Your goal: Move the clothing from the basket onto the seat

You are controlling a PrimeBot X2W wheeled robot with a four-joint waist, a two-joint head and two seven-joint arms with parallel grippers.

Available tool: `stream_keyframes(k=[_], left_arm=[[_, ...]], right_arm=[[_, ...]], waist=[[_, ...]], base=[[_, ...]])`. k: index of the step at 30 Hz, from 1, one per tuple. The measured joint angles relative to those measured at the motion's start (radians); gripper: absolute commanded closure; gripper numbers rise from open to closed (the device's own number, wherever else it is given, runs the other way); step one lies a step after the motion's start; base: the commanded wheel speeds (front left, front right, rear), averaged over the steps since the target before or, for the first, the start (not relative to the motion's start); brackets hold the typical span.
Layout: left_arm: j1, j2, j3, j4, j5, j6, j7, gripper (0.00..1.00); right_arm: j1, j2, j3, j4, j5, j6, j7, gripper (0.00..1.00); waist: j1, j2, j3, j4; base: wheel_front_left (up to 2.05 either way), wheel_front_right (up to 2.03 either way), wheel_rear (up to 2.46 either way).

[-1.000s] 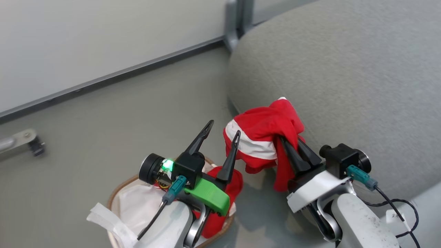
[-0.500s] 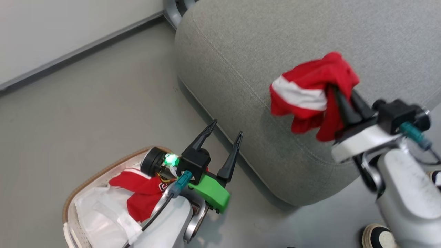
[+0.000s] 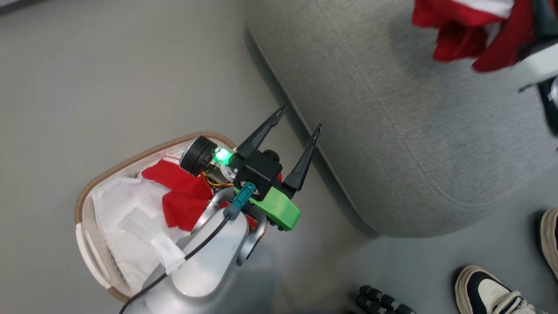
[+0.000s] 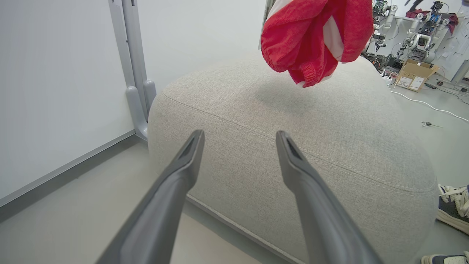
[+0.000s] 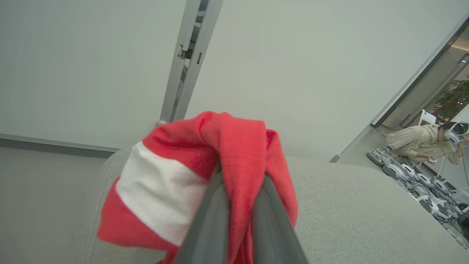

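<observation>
1. Grey cloth covers the big seat. The part I can see has nothing lying on it yet, so the job is not finished.
2. Next comes the basket, sitting on the floor just beside the seat. Some red clothing lies inside it on the white liner. I think more will need moving after this piece. The left arm covers part of the basket, so I cannot tell how much is in there.
3. One striped piece, red and white, hangs in the air above the seat and does not touch it. I think it is close to being let go.
4. The right claw is squeezed tight on the striped piece. Cloth is bunched around its tips and hides them. From the head, this claw is cut off at the top right corner.
5. The left claw is spread wide and holds nothing. It hangs over the floor between the basket and the seat.
6. A person's shoe is near the seat's corner, partly cut off by the picture edge.
</observation>
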Motion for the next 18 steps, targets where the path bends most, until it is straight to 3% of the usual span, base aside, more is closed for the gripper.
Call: stream_keyframes(k=[9, 15, 16, 17, 18], left_arm=[[-0.062, 0.001, -0.037, -0.028, 0.005, 0.014, 0.0, 0.0], [-0.082, 0.001, -0.058, -0.035, -0.013, 0.026, 0.0, 0.0], [-0.082, 0.001, -0.058, -0.036, -0.018, 0.031, 0.0, 0.0], [-0.082, 0.002, -0.059, -0.035, -0.024, 0.032, 0.0, 0.0], [-0.082, 0.002, -0.061, -0.033, -0.031, 0.032, 0.0, 0.0]], right_arm=[[-0.16, -0.04, -0.076, 0.155, -0.037, 0.0, 0.0, 1.0], [-0.222, -0.027, -0.179, 0.227, -0.025, 0.0, 0.0, 1.0], [-0.219, -0.018, -0.187, 0.246, -0.032, 0.0, 0.0, 0.74], [-0.208, -0.006, -0.199, 0.266, -0.04, 0.0, 0.0, 0.05], [-0.192, 0.004, -0.21, 0.284, -0.05, 0.0, 0.0, 0.0]], waist=[[0.0001, 0.0, 0.134, 0.095], [0.0001, 0.0, 0.2, 0.163], [0.0001, 0.0, 0.206, 0.172], [0.0001, 0.0, 0.213, 0.182], [0.0002, 0.0, 0.218, 0.191]], base=[[0.0, 0.0, 0.0], [0.0, 0.0, 0.0], [0.0, 0.0, 0.0], [0.0, 0.0, 0.0], [0.0, 0.0, 0.0]])
